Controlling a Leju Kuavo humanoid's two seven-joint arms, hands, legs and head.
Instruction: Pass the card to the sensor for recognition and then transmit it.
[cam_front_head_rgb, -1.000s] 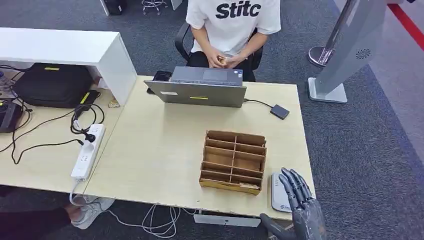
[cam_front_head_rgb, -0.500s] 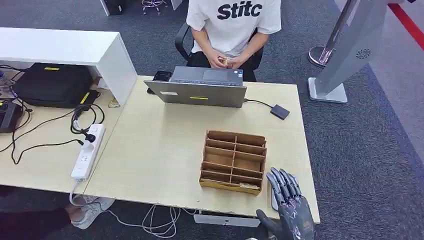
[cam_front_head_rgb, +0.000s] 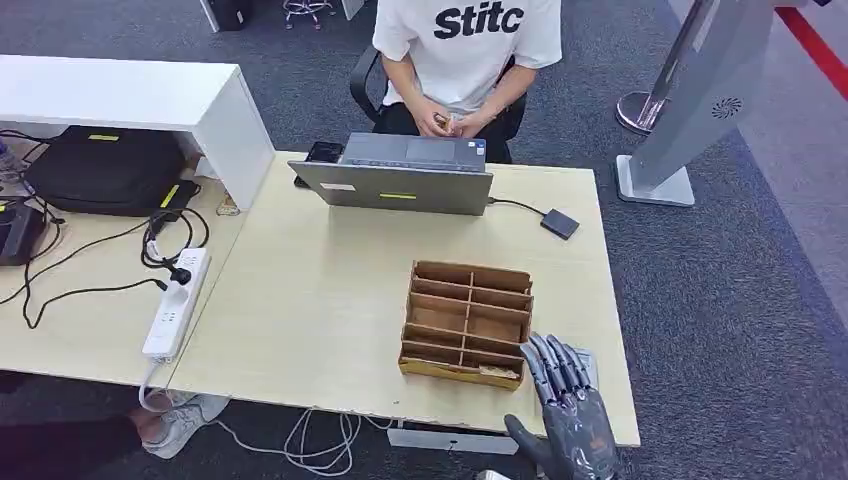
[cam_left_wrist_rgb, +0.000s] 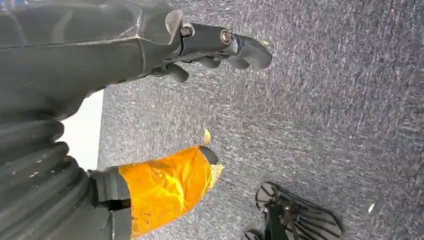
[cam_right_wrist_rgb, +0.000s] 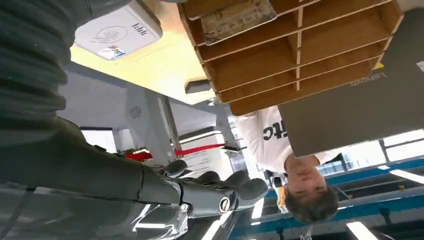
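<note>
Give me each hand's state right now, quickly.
Left hand: open, holding nothing, hanging over the carpet.
Right hand: open, fingers extended, holding nothing, above the sensor beside the wooden organizer.

Grey laptop (cam_front_head_rgb: 404, 180) (lid up) before a seated person (cam_front_head_rgb: 463, 55), power strip (cam_front_head_rgb: 175, 302) aside.

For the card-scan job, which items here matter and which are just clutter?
Job:
card in wooden organizer
white sensor
right robot hand

Clutter:
laptop
power strip
black bag
small dark box
</note>
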